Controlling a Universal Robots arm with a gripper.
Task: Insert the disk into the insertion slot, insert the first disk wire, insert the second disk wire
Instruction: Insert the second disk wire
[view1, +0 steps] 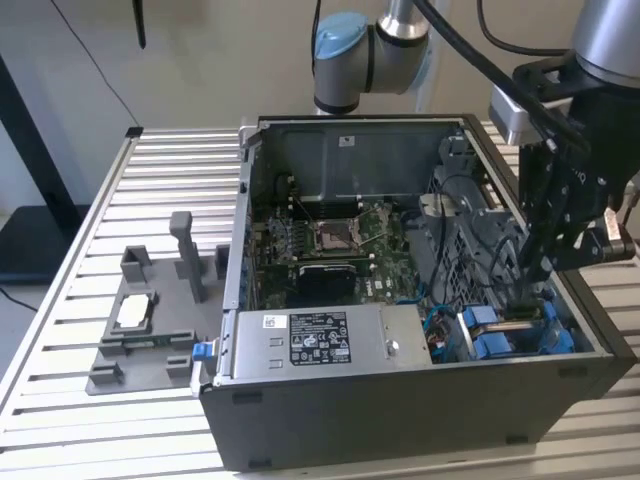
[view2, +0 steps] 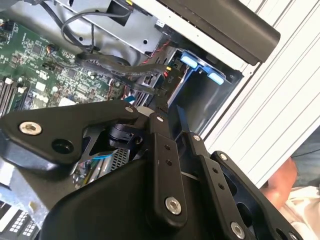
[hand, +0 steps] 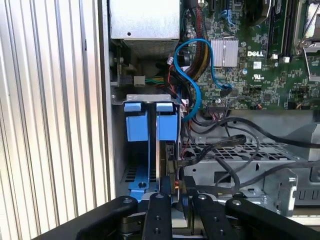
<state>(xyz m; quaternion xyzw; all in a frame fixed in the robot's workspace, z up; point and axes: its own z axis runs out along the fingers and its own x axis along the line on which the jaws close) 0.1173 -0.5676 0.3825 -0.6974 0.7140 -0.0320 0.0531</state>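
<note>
**Exterior view, left to right**
1. Silver slatted metal table (view1: 60, 330) carries all items.
2. A grey plastic fixture block (view1: 140, 330) lies at the left of the frame, apart from the case.
3. An open dark grey computer case (view1: 400, 420) occupies the centre and right. A grey label-bearing power supply box (view1: 320, 340) sits along its near edge, with a green motherboard (view1: 330, 240) behind.
4. The rectangular dark grey drive bay with blue rails, the insertion slot (view1: 520, 335), is at the lower right of the case. The black tool (view1: 525, 290) reaches down into it.

**First wrist view**
5. The silver-grey disk (hand: 159, 150) stands edge-on in the insertion slot (hand: 142, 100), between 2 blue tabs.
6. The tool (hand: 175, 182) is closed on a black wire plug (hand: 170, 155), just beside the disk.

**Second wrist view**
7. The tool (view2: 161, 95) meets the black wire plug (view2: 167, 80) near the blue tabs.
</note>
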